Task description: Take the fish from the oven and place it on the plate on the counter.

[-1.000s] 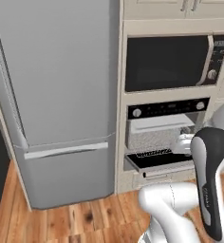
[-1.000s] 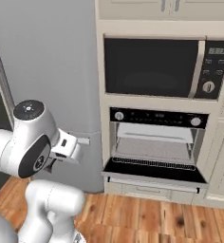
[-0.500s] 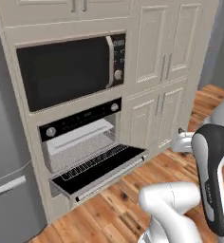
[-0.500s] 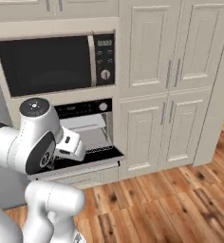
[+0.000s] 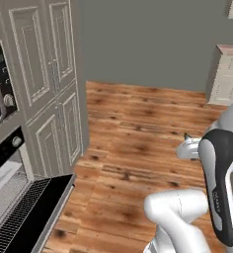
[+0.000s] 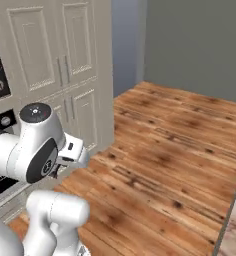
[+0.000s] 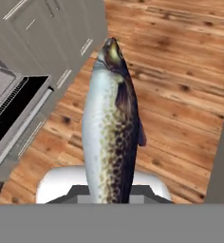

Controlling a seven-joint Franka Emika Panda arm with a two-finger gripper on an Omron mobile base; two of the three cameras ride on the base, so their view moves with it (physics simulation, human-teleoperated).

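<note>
Transit stage of the fish transfer. In the hand view the fish (image 7: 111, 128) stands lengthwise up the centre of the frame, head toward the top, pale belly to the left and speckled dark back to the right; its tail end runs down between the tips of my pincer (image 7: 109, 192), which I judge to be closed narrowly on it, though the tips themselves are largely hidden behind the body. The oven (image 5: 19, 207) lies at the lower left of the left base view, its door (image 5: 37, 217) dropped open and flat; the same door shows at the left edge of the hand view, well apart from the fish. Tall cream cabinets (image 5: 49, 84) fill the upper left, and bare wooden floor (image 5: 138, 138) spreads beneath the load. A strip of mottled marble desk (image 6: 235, 227) enters the lower right corner of the right base view; the plate cannot be seen from here. Risks, as I judge them: the grip sits at one end of a long, smooth body, so a fast swing could pivot or slip the fish out, dropping it to the floor; a wide turn could also brush its head against the cabinets or the desk's edge.
</note>
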